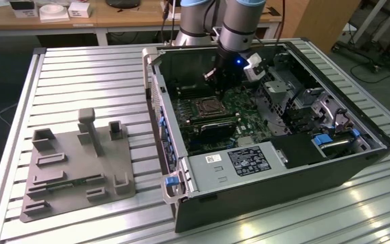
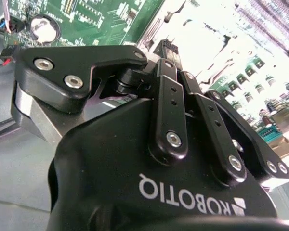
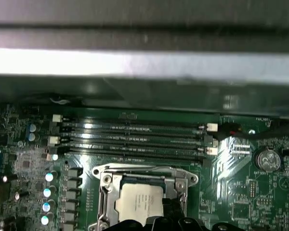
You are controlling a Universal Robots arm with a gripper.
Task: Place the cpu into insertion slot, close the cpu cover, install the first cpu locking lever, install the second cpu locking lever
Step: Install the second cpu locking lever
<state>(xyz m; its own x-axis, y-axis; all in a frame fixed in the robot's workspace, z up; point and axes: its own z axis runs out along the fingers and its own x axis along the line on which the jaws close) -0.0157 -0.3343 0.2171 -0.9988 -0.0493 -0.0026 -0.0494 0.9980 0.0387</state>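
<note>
The cpu [image 3: 137,199], a silvery-grey square chip, lies in the insertion slot [image 1: 207,107] on the green board inside the open computer case. Around the chip the cpu cover [image 3: 106,185], a silvery metal frame, appears to lie flat. A thin wire lever [image 3: 135,167] runs along the frame's edge beside the memory slots. My gripper [image 3: 171,214] hangs just over the socket at the chip's corner, its black fingertips together and holding nothing. In the second wrist view the gripper [image 2: 166,48] narrows to closed tips above the board. From outside, the gripper [image 1: 214,76] sits low in the case behind the socket.
Long black memory slots [image 3: 135,139] run beside the socket, and a coin battery [image 3: 266,159] sits further along the board. The case wall [image 3: 135,62] rises past them. A silvery labelled box [image 1: 249,160] and drive cages [image 1: 296,96] crowd the case. A grey fixture [image 1: 73,168] rests on the slatted table.
</note>
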